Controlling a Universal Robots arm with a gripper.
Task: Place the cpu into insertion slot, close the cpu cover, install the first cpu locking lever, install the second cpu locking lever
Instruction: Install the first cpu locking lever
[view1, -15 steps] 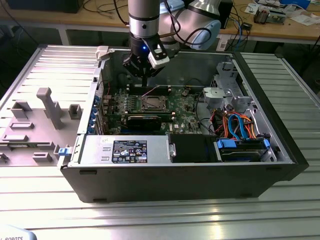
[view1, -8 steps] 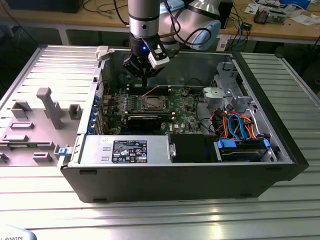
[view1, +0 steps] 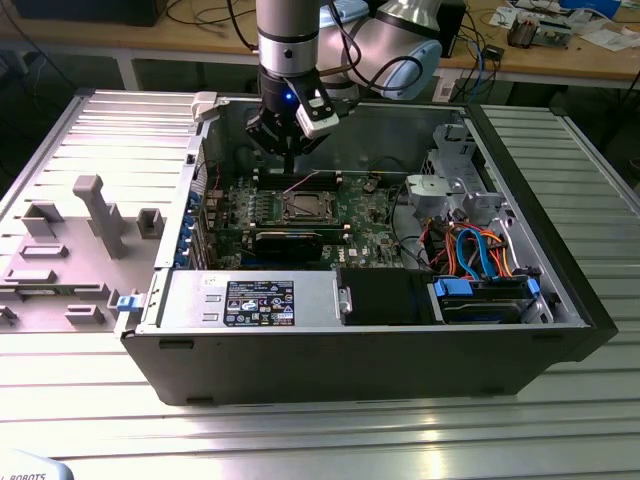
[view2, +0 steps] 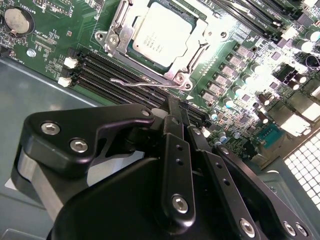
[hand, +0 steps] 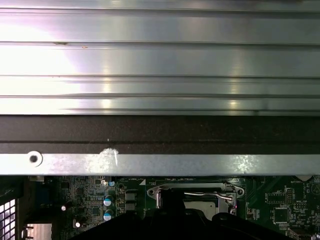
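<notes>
The cpu (view2: 160, 32) lies flat in the insertion slot (view1: 305, 208) on the green motherboard, its pale metal top showing. The cpu cover (view2: 122, 22), a silver frame, lies down around the chip. Along the socket's edge nearest the gripper runs a thin wire locking lever (view2: 145, 83), seen from the other side as lever (hand: 210, 195); whether it is latched I cannot tell. My gripper (view1: 290, 165) hangs over the board just behind the socket. In the second wrist view the gripper (view2: 181, 112) has its black fingers together, with nothing between them.
Long black memory slots (view2: 125, 75) lie between gripper and socket. The case wall (hand: 160, 162) rims the board. A black box (view1: 385, 295), a drive cage (view1: 455, 185) and blue and orange cables (view1: 475, 250) fill the exterior view's right. A grey fixture plate (view1: 80, 230) lies to the left.
</notes>
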